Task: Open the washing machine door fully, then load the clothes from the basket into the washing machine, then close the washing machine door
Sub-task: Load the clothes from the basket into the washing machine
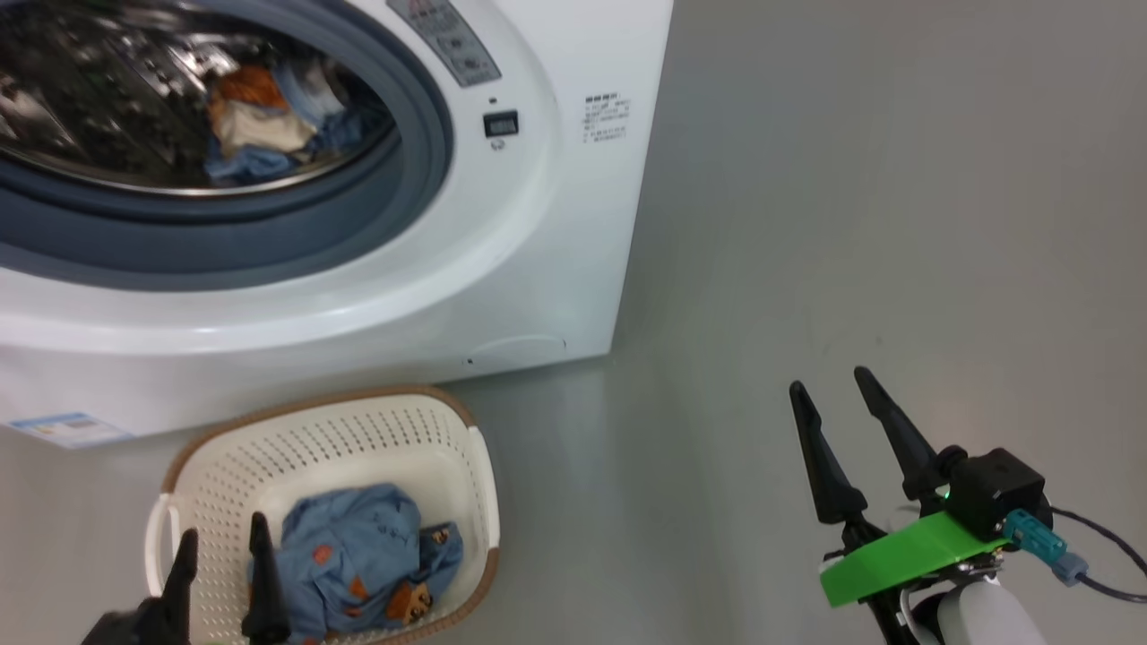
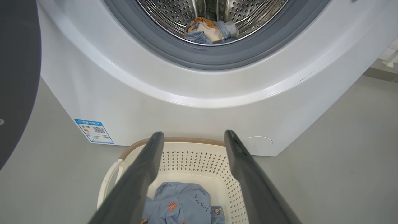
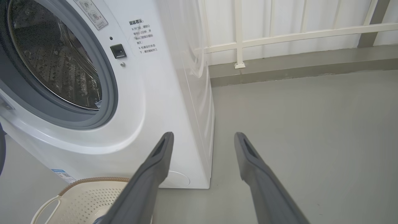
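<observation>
Loading looks partly done: the door (image 2: 18,77) stands open left of the left end effector (image 1: 224,533), one bundle (image 1: 260,125) lies in the washing machine (image 1: 538,224) ahead, and more clothes (image 1: 358,555) wait in the basket (image 1: 358,430) beneath its spread fingers (image 1: 263,582). The right end effector (image 1: 829,381) is spread, empty. Door-closing remains.

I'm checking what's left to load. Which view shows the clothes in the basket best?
The head view: the blue bear-print clothes lie nearly whole in the basket. The left wrist view has their upper part, cut at the bottom edge. The right wrist view catches the basket's rim, hardly any fabric.
</observation>
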You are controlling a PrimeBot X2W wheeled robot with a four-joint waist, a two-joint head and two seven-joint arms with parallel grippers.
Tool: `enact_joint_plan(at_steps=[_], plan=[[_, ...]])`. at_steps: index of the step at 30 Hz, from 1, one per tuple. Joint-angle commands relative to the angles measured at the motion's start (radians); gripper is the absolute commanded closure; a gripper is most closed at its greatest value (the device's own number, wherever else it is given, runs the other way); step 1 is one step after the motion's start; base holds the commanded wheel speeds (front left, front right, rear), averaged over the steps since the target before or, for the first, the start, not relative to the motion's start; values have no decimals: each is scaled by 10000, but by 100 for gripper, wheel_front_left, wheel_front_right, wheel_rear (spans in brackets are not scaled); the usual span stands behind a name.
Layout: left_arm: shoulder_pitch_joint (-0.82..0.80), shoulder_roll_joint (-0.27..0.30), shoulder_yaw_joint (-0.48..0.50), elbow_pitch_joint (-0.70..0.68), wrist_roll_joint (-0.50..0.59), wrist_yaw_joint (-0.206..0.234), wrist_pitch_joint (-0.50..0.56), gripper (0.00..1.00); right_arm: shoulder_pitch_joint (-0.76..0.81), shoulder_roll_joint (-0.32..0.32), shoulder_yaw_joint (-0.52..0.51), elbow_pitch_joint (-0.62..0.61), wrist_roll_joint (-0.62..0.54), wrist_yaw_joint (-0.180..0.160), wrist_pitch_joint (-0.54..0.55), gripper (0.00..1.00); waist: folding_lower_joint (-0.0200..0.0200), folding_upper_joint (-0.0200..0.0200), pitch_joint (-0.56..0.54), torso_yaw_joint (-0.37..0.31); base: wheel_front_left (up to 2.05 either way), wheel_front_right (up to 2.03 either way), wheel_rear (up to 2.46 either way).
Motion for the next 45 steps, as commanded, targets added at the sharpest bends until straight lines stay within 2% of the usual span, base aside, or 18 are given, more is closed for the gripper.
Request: enact_joint_plan(at_steps=[1, 10, 20, 28, 32, 41, 45], plan=[[-324, 120, 328, -8, -21, -104, -82, 0, -240, 11, 232, -275, 16, 62, -120, 0, 0, 0, 819, -172, 0, 0, 0], [-2129, 120, 457, 2091, 165, -778, -82, 0, -708, 11, 33, -596, 70, 62, -120, 0, 0, 0, 2421, -390, 0, 0, 0], [-4216, 633, 474, 4766, 381, -1070, -82, 0, -1112, 11, -76, -1017, 317, 62, -120, 0, 0, 0, 4119, -656, 0, 0, 0], [-5572, 954, 144, 6676, 237, -1163, 2, 0, -1346, 11, -183, -1252, 518, 62, -120, 0, 0, 0, 5029, -759, 0, 0, 0], [-6533, 1375, -90, 7745, 86, -1192, 400, 0, -1563, 11, -117, -1436, 640, 62, -120, 0, 0, 0, 5660, -919, 0, 0, 0], [-7547, 2064, -347, 8763, -190, -1201, 1435, 0, -1713, 11, -105, -1510, 991, 62, -120, 0, 0, 0, 6327, -1286, 0, 0, 0], [-7962, 2339, -478, 9162, -513, -1202, 2255, 0, -1770, 11, -96, -1603, 1132, 62, -120, 0, 0, 0, 6662, -1447, 0, 0, 0]])
